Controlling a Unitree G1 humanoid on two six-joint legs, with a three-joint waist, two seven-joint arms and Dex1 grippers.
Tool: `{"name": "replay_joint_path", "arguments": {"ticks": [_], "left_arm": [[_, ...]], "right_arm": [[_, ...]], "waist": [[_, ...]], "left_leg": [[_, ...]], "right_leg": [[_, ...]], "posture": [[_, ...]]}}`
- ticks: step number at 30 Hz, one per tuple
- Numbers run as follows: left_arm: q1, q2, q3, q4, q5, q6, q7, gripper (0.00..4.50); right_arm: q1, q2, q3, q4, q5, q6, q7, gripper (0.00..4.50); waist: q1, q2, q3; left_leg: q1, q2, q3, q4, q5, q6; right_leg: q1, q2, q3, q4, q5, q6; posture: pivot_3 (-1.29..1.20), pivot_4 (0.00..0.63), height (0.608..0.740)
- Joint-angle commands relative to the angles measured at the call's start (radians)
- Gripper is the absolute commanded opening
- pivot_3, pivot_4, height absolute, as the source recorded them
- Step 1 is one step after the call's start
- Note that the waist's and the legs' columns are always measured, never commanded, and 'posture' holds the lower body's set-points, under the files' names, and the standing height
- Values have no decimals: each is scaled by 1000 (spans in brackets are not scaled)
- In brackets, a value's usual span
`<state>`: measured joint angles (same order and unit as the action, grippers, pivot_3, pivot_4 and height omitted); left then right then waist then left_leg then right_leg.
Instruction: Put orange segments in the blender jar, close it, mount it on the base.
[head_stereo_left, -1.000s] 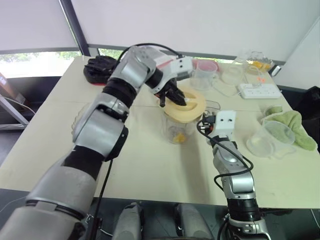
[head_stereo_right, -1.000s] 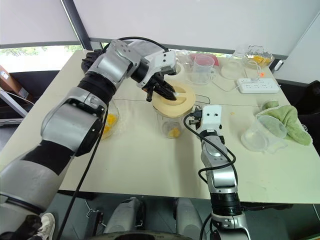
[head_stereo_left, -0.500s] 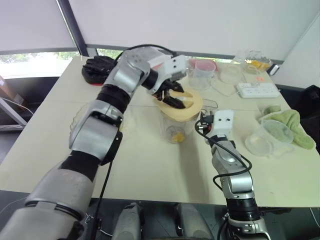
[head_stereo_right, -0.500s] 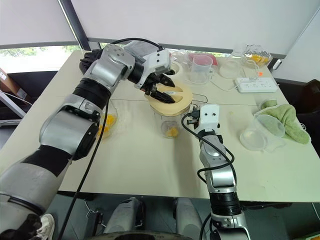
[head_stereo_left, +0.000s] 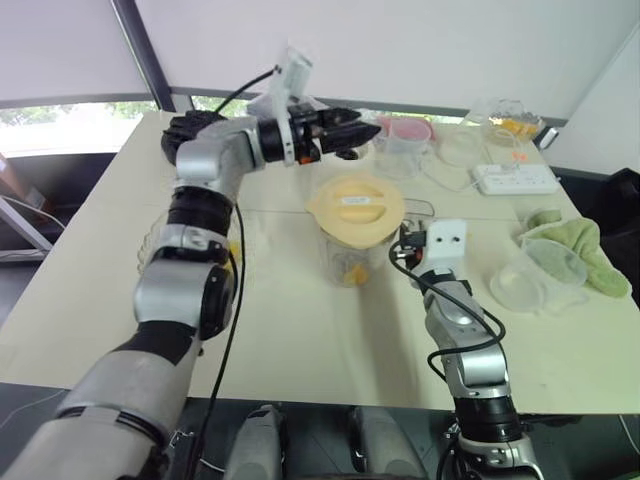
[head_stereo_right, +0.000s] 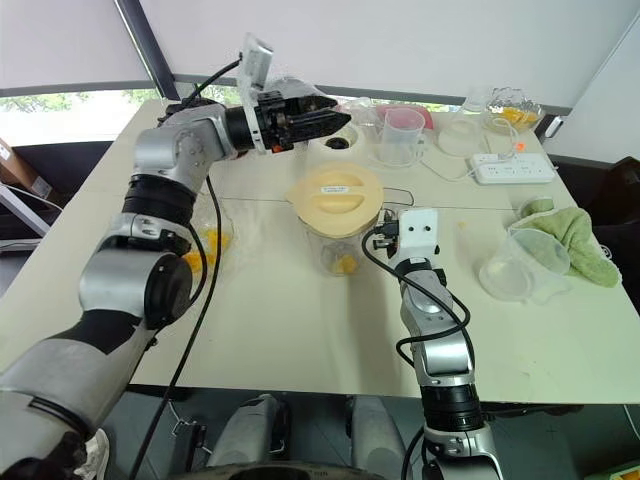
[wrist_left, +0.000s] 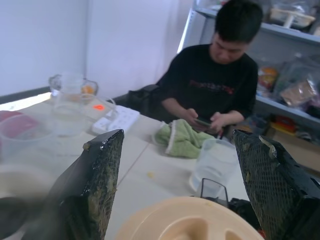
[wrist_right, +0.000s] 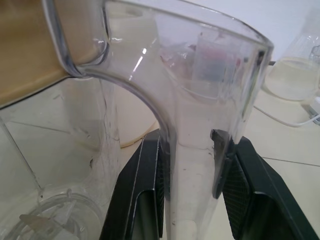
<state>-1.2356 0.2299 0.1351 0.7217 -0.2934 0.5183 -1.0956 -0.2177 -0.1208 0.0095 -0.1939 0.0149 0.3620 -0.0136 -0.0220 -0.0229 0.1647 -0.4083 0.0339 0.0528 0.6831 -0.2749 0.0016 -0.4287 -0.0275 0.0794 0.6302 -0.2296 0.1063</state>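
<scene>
lid (head_stereo_left: 356, 203) sits above orange segments (head_stereo_left: 352, 272) inside blender jar (wrist_right: 150, 100).

Cream table (head_stereo_left: 300, 330): blender jar (head_stereo_left: 352, 255), green cloth (head_stereo_left: 585, 245)

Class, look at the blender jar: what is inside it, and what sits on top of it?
Inside the blender jar, orange segments lie at the bottom. A cream lid sits on top, hiding the jar's upper inside. Whether the lid is locked cannot be told.
</scene>
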Motion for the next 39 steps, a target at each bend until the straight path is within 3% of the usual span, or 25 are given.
{"name": "replay_joint_path", "arguments": {"ticks": [1,12,19,25,32,39], "left_arm": [[38,48,-22,-96,17,-23,47,3585],[290,268,-237,-277,214,-131,80,3585],[419,256,-248,-431,186,-67,108,3585],[511,221,-258,-557,156,-1,136,3585],[635,173,-207,-689,105,-33,225,3585],[818,66,-98,-905,18,-80,405,3585]], "right_arm": [[5,-24,-7,8,-30,16,5,1049],[-36,-11,-68,-4,24,-27,1,1049],[-122,-22,-172,-128,115,74,-2,1049],[-311,-108,-270,-192,184,269,0,1049],[-650,-270,-315,23,235,390,71,1049],[-976,-309,-234,490,194,216,196,1049]], "waist": [[0,0,0],[3,1,0],[7,1,3],[-4,6,6],[-19,6,6],[-36,7,7]], "left_leg": [[0,0,0,0,0,0],[0,0,1,-1,0,0],[-3,0,2,0,0,0],[-4,0,2,-1,0,0],[-4,1,2,-2,0,0],[-3,1,4,-4,0,0]], "right_leg": [[0,0,0,0,0,0],[0,-1,0,0,0,-1],[-3,-2,0,-1,0,-1],[-5,-1,0,2,1,0],[-6,-1,0,2,0,0],[-7,-2,1,1,2,3]], "posture": [[0,150,740],[0,150,740],[0,150,740],[0,150,740],[0,150,740],[0,150,740]]}}
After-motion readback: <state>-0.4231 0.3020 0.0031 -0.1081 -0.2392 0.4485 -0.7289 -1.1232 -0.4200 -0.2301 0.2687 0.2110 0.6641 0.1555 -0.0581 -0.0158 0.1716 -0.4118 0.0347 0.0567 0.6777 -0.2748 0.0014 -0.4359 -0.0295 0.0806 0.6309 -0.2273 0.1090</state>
